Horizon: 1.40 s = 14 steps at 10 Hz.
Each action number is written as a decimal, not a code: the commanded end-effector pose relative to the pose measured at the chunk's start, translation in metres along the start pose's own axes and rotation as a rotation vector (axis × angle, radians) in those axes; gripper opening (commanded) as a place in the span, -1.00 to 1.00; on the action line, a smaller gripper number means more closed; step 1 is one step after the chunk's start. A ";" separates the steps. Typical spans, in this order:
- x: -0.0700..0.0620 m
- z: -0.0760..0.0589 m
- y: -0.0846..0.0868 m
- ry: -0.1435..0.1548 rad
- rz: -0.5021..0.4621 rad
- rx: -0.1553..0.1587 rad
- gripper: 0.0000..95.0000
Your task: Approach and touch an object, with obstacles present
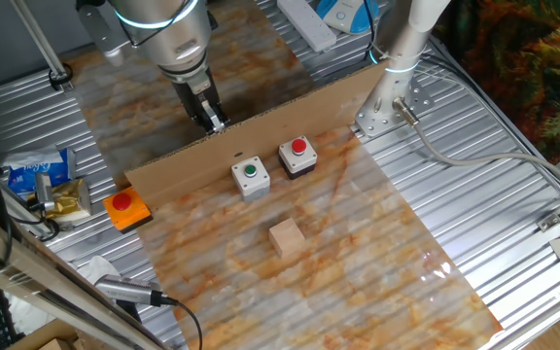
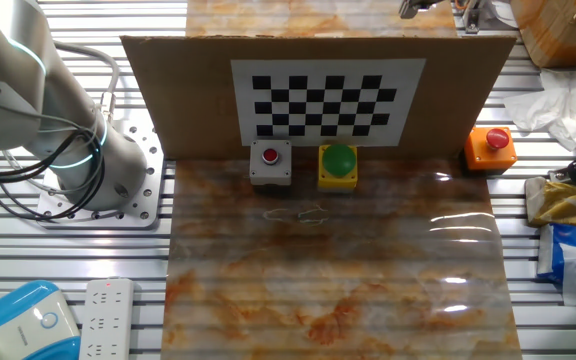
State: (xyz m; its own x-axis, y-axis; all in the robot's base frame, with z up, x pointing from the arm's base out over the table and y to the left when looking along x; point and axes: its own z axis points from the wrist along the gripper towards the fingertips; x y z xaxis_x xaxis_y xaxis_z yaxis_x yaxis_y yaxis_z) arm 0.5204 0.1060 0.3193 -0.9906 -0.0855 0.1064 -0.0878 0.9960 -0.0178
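Note:
The light-tan wooden cube sits on the marbled mat, in front of the two button boxes. The white box with a green button and the white box with a black base and a red button stand side by side against the long brown cardboard strip, which stands on edge across the mat. My gripper hangs behind the strip near its left half, fingers together and empty, far from the cube. In the other fixed view the strip carries a checkerboard, with two other button boxes before it. The cube does not show there.
A flat orange box with a red button lies left of the mat and shows in the other fixed view. Packets lie at the far left. The robot's base stands at the strip's right end. A power strip lies nearby.

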 end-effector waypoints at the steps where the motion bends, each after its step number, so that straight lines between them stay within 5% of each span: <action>1: 0.001 -0.013 0.007 0.015 0.011 0.004 -1.00; 6: 0.018 -0.026 0.027 0.014 0.029 0.032 -1.00; 14: 0.049 0.002 0.079 -0.031 0.098 0.056 -1.00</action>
State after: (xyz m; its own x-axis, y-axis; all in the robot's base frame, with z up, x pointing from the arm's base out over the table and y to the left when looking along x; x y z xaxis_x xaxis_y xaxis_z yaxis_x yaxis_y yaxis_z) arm 0.4628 0.1835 0.3193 -0.9975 0.0124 0.0697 0.0066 0.9966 -0.0816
